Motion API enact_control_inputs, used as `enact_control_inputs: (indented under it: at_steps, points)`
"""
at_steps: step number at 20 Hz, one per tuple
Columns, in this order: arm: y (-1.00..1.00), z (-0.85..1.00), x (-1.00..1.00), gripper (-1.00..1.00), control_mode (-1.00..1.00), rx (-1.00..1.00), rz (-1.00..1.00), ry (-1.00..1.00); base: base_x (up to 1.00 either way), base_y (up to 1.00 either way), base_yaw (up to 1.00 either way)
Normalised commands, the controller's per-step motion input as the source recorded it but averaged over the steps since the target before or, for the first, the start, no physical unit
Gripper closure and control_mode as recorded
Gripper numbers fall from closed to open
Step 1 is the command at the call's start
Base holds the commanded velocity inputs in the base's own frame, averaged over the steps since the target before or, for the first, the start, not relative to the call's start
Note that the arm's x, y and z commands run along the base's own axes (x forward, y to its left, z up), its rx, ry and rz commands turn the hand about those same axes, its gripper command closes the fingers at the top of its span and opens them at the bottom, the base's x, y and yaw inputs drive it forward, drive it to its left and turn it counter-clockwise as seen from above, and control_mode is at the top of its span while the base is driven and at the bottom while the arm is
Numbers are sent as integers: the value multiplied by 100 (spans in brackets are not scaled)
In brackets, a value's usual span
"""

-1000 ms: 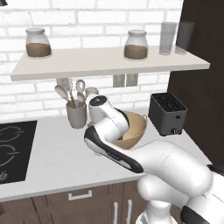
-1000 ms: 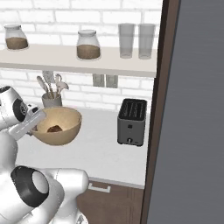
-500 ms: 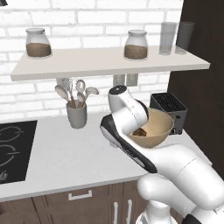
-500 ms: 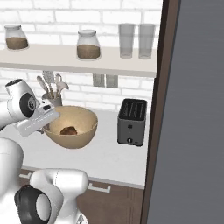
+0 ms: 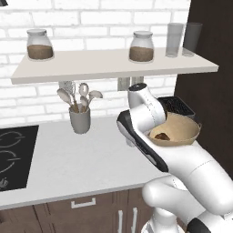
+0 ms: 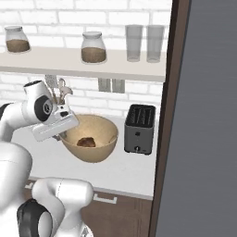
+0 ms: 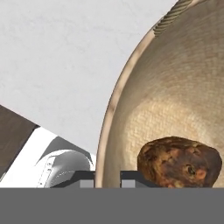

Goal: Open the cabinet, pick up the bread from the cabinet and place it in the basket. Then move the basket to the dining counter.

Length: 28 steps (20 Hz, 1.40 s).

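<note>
Low in the hand view, the gripper (image 7: 107, 178) pinches the pale rim of the basket (image 7: 175, 100), one dark tip on each side of the wall, closed on it. That basket is a wide round bowl of light tan weave, fine-grained inside, with a twisted loop handle at the upper edge of the frame. Its right part runs out of the picture. At lower right of the same view lies the bread (image 7: 178, 162), a rough, dark brown lump with orange flecks, resting on the basket's bottom; the band below cuts off its underside.

At right centre of the left base view, the basket (image 5: 178, 132) hangs above the grey worktop (image 5: 68, 159), half hidden behind the white arm, the bread (image 5: 160, 136) a small dark spot within. At centre left of the right base view, the basket (image 6: 90, 139) sits beside a boxy dark grey toaster (image 6: 139, 129); the hand covers its left rim. Glass jars (image 6: 93, 47) stand on the shelf (image 6: 69, 60) at upper left.
</note>
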Motion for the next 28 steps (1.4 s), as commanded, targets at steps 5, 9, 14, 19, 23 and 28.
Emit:
enact_control_inputs:
  at_steps: [5,9,14,19,23,28]
  points:
    - [0,0,0,100,-100,0,0,0,0,0,0]
    - [9,0,-4,100,-100,0,0,0,0,0,0]
    - [9,0,-6,100,100,0,1,0,-48,45,5]
    - [0,0,0,100,100,0,0,0,-54,93,14]
    - [0,0,0,100,100,0,0,0,-26,100,63]
    - [0,0,0,100,100,0,0,0,-4,23,100]
